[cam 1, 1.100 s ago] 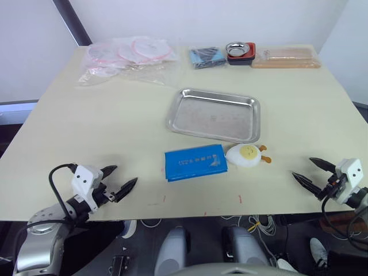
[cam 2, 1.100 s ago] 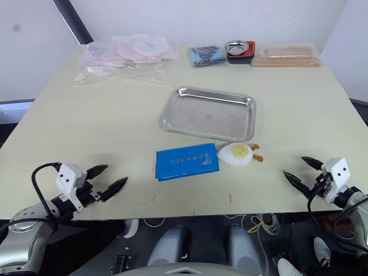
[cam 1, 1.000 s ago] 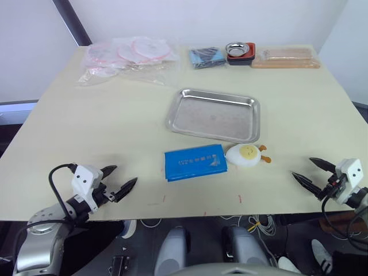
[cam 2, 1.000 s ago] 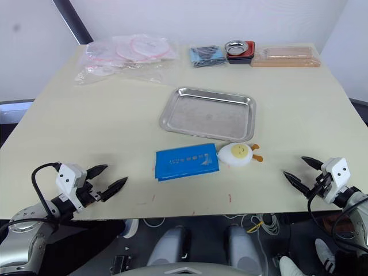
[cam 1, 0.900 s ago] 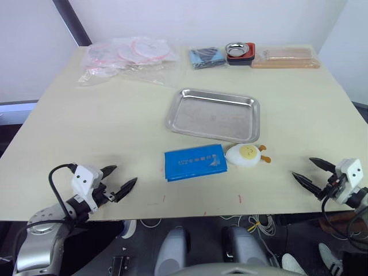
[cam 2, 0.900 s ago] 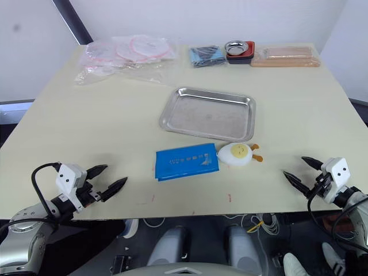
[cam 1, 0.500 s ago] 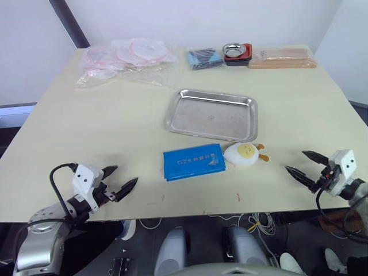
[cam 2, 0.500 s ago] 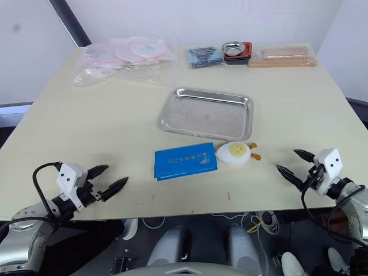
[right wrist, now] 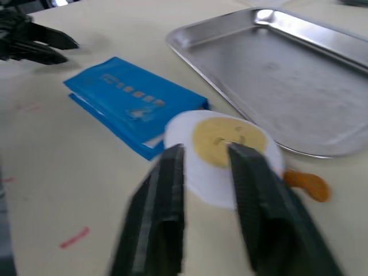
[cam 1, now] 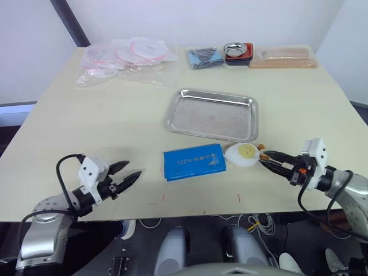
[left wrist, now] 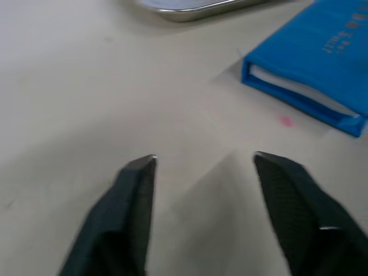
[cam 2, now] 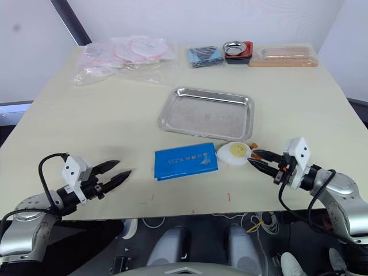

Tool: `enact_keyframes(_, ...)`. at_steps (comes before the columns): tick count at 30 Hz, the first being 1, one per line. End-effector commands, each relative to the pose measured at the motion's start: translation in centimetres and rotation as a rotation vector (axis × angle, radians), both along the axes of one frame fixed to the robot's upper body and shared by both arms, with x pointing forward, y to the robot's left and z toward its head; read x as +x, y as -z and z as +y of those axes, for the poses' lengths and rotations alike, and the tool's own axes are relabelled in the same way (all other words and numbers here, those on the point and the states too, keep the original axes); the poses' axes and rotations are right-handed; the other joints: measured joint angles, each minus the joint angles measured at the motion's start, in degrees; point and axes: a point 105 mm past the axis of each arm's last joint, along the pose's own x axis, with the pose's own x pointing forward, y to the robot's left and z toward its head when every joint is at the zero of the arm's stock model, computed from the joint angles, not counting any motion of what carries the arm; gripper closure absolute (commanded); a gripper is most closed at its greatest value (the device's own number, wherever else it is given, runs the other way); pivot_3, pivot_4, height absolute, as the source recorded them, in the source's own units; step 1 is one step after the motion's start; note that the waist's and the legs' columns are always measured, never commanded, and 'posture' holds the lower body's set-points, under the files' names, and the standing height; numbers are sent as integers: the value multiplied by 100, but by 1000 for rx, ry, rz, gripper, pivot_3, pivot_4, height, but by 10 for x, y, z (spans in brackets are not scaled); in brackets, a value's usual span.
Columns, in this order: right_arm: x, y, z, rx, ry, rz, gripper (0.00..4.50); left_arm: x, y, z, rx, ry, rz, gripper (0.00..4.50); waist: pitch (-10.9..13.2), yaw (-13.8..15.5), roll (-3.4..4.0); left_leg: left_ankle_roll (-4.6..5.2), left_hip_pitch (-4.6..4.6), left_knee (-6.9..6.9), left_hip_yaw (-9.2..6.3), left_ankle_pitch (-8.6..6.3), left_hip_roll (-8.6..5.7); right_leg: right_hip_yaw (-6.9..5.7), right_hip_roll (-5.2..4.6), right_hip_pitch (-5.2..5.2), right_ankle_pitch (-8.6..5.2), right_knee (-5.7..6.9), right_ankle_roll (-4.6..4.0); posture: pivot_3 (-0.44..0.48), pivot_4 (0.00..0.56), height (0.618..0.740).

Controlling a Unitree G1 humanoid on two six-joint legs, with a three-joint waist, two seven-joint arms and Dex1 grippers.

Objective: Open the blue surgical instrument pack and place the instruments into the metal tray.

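Observation:
The blue surgical instrument pack [cam 1: 194,162] lies shut and flat on the table, just in front of the metal tray [cam 1: 213,115], which holds nothing. The instruments are hidden. My left gripper [cam 1: 133,168] hovers low over the table to the left of the pack, open, with nothing between its fingers; the pack's near end [left wrist: 299,95] lies ahead of it. My right gripper [cam 1: 261,158] is to the right of the pack, its fingers partly closed and empty, tips beside a white and yellow egg toy [cam 1: 246,154].
The egg toy lies against the pack's right end and the tray's front rim. Along the far edge are clear plastic bags [cam 1: 129,56], a dark blue cloth bundle [cam 1: 205,57], a small steel bowl on a red-black base [cam 1: 237,50] and a wrapped tan package [cam 1: 283,57].
Both arms have moved inward toward the pack. The right gripper has travelled from the table's right edge to the egg toy and partly closed. The left gripper's fingers stand narrower.

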Motion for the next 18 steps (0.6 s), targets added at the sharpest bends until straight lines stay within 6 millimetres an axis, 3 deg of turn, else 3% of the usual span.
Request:
enact_keyframes(1,-8,-5,18,28,-53,2,4500,1,-10,-12,6,82,-31,3406,1,0,-5,0,0,0,0,0,0,0,0,0,0,0,0,0,150,740)
enact_keyframes(3,-12,2,26,12,-73,28,4500,3,-10,-16,0,106,-28,4423,1,-1,-5,0,1,0,-1,0,1,-1,0,0,0,0,0,0,150,740)
enact_keyframes(9,-7,25,43,-64,-69,51,4500,15,-8,-27,-17,167,-18,4477,2,0,-8,0,-2,2,-1,0,0,-2,0,-2,0,0,0,0,150,740)
enact_keyframes(18,22,42,60,-133,1,9,4500,24,-3,-40,-12,294,13,4477,1,-7,-11,0,-22,4,-6,0,0,-5,6,-21,2,4,1,0,150,740)
